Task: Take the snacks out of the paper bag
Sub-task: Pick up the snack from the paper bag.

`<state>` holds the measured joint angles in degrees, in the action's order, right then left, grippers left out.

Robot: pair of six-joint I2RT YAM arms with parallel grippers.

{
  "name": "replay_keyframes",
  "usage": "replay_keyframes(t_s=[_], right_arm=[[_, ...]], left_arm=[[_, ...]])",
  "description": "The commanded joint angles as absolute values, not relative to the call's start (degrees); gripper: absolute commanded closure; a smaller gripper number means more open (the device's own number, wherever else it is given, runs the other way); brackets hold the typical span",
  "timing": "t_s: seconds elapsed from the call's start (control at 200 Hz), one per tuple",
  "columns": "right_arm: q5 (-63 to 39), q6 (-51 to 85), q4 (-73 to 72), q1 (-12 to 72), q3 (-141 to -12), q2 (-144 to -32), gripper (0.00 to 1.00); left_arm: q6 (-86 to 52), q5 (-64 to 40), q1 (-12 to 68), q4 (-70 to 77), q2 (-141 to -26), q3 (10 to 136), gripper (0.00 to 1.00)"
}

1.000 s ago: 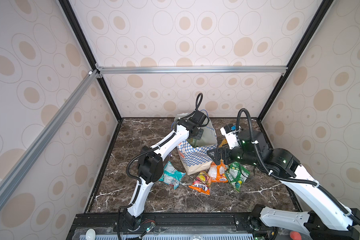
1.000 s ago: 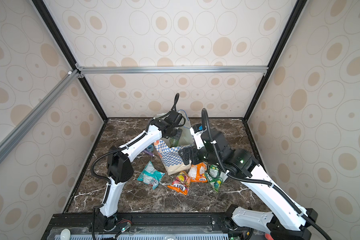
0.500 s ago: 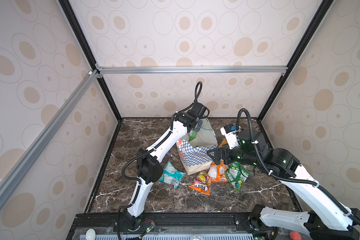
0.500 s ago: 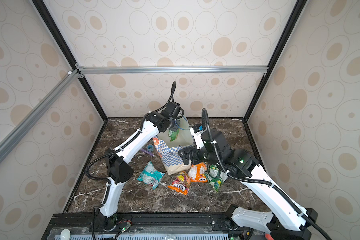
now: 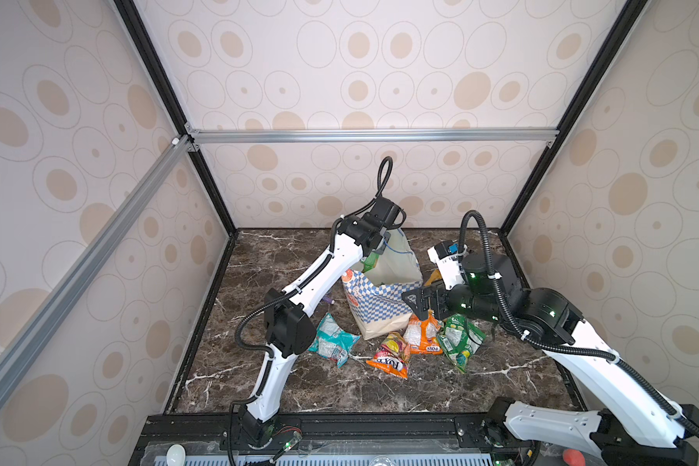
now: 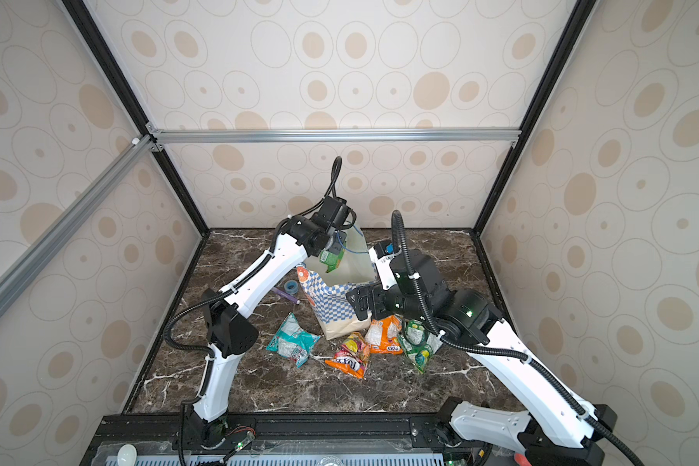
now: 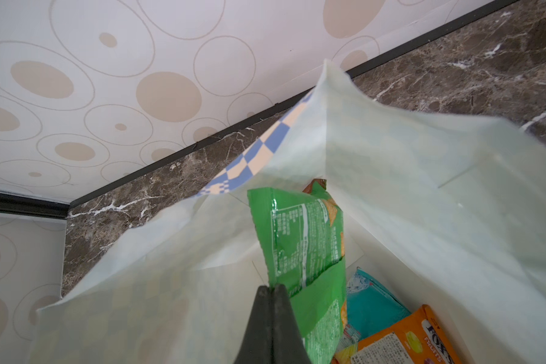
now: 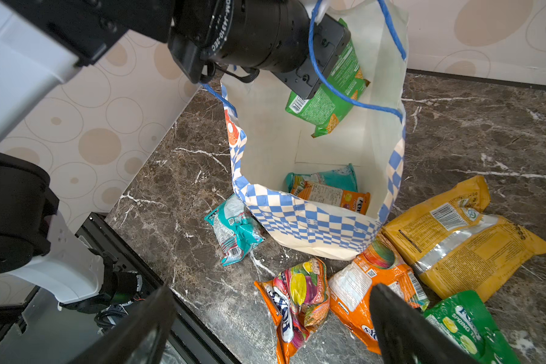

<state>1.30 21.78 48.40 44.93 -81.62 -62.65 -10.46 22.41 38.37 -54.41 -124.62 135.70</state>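
The paper bag [image 5: 384, 300] [image 6: 335, 308] [image 8: 312, 220] stands open mid-table. My left gripper [image 7: 271, 288] [image 5: 377, 251] hangs over its mouth, shut on the edge of a green snack packet [image 7: 300, 239] [image 8: 328, 101] [image 6: 331, 258], with a blue cord handle [image 8: 355, 100] looped across it. A teal packet [image 8: 327, 176] and an orange one [image 8: 331, 195] lie inside the bag. On the table lie teal [image 5: 333, 339], Fox's orange [image 5: 390, 357], orange [image 5: 422, 335], green [image 5: 459, 341] and yellow [image 8: 460, 233] packets. My right gripper [image 8: 271, 291] [image 5: 416, 300] is open and empty beside the bag's front right corner.
A small blue tape roll [image 6: 290, 286] and a purple pen [image 6: 285, 295] lie left of the bag, behind my left arm. Patterned walls close the table at the back and both sides. A black rail [image 5: 340, 421] runs along the front edge.
My left gripper has risen a little at the bag's mouth with the green packet and drifted slightly left. The right arm has not moved.
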Motion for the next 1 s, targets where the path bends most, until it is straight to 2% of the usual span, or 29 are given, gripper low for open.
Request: replay_keyframes(t_s=[0.0,0.435,0.995], right_arm=[[1.3,22.0,47.6,44.6,-82.1,-63.0,0.00],[1.0,22.3,47.5,44.7,-82.6,-63.2,0.00],[0.9,22.6,46.8,44.7,-82.3,-63.1,0.00]], left_arm=[[-9.4,23.3,37.8,-55.1,-119.7,139.0,1.00],[-9.2,20.0,37.8,-53.0,-115.8,142.6,1.00],[-6.7,20.6,37.7,-49.0,-110.2,146.2,1.00]])
